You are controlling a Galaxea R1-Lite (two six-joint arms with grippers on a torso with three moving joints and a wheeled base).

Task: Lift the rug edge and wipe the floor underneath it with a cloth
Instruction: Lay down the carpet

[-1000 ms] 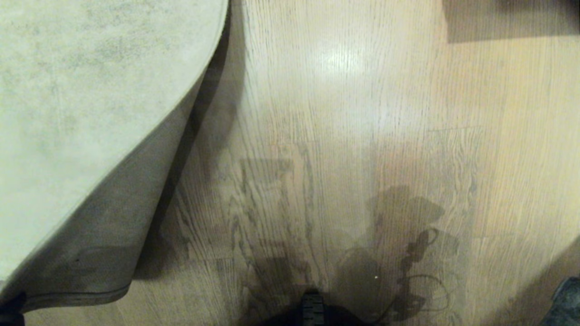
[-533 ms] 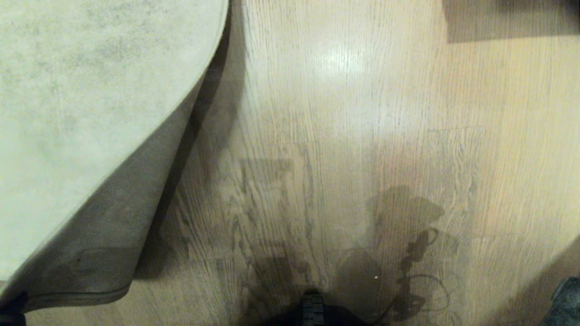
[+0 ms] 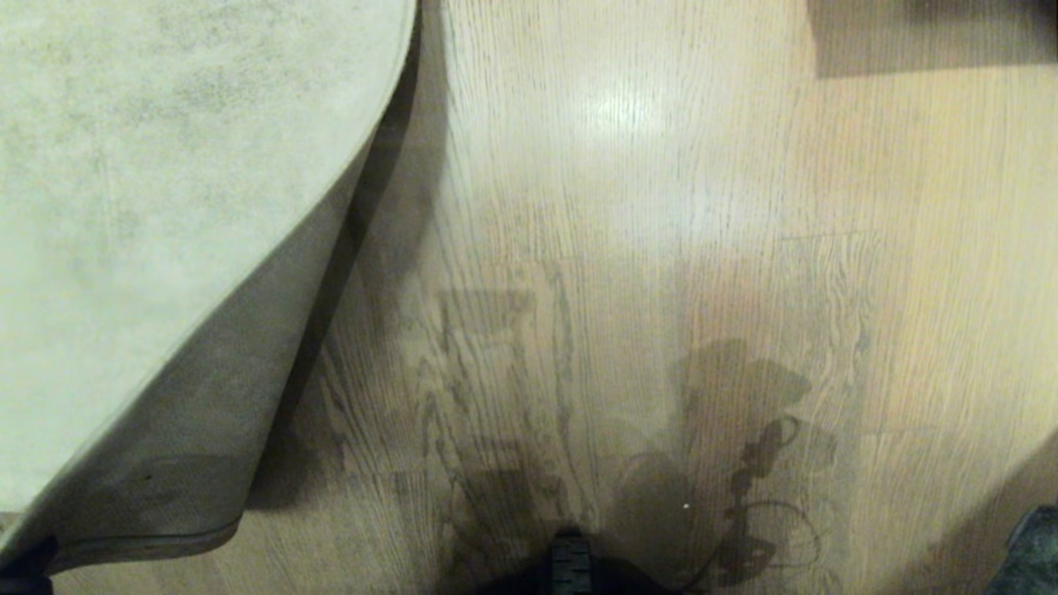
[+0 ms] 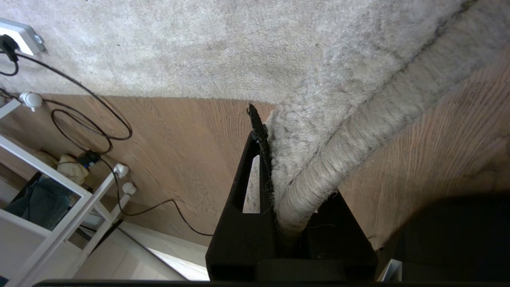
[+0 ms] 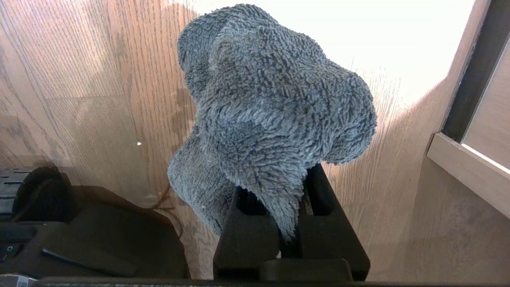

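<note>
The floor (image 3: pixel 628 248) is light oak-look planking with dark grain and a sheen, a bright glare patch lying well to the right of the rug. The rug edge (image 3: pixel 273 330) is lifted off the planks, curling so its grey-brown backing faces the bare wood and throws a dark shadow along the boards beside it. The left gripper (image 4: pixel 275 175) is clamped narrow on the bound corner of the rug edge (image 4: pixel 314 171), holding it up off the floor (image 4: pixel 179 147). On the far side of the rug from the glare, black cables (image 4: pixel 95 119) loop over the wood beside a white rack (image 4: pixel 59 199), and a white power strip (image 4: pixel 20 36) sits on the pile. The right gripper (image 5: pixel 295 207) is closed tight on the cloth (image 5: pixel 271 111), a fluffy dark grey bundle held above bare planks well to the right of the rug, near a wooden frame (image 5: pixel 466 167)
</note>
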